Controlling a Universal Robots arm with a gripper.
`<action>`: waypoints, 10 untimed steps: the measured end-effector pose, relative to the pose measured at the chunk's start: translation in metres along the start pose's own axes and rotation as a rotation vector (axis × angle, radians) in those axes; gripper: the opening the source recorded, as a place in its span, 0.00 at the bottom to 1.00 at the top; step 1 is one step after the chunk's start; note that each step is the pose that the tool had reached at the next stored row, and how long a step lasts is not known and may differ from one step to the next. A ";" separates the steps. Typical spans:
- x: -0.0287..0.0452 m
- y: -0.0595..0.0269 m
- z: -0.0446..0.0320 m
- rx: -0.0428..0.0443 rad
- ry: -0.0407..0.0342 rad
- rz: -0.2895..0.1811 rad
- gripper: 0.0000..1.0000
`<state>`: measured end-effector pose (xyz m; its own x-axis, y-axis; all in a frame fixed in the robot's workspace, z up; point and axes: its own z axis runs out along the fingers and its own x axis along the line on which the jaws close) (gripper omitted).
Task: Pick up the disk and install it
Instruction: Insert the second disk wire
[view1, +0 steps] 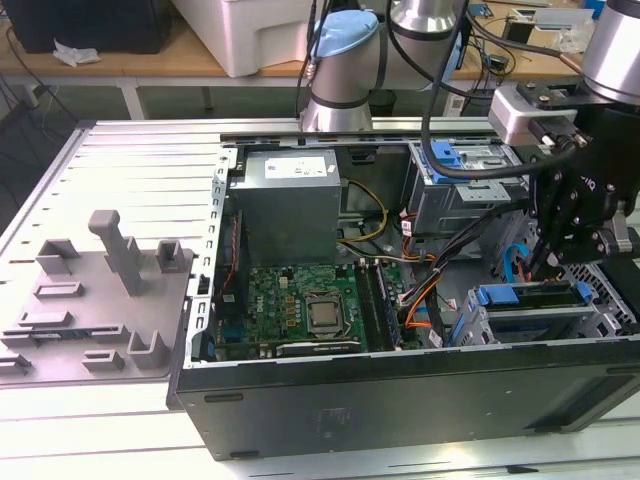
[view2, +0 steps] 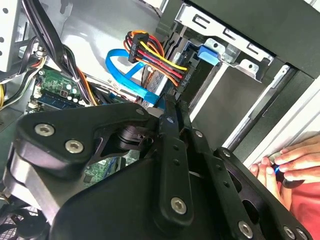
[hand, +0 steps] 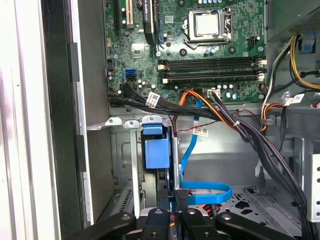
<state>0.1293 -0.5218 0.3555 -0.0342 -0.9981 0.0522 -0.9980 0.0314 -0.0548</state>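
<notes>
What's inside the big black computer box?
Inside the computer case: a green circuit board, a grey power box, coloured cables. What's under the board is hidden.

Exterior view overlooks the computer case (view1: 400, 400); wrist views peer inside.

The disk (view1: 530, 296), its blue carrier edge showing, is sitting seated in the metal drive cage at the exterior view's lower right, inside the open computer case.
</notes>
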 end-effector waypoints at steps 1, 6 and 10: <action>0.0003 -0.0005 0.0001 -0.0001 -0.0002 0.001 0.16; 0.0009 -0.0014 0.0011 -0.0010 -0.0034 0.012 0.16; 0.0008 -0.0014 0.0029 -0.0024 -0.0044 0.024 0.16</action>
<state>0.1308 -0.5228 0.3528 -0.0575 -0.9973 0.0465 -0.9971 0.0550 -0.0535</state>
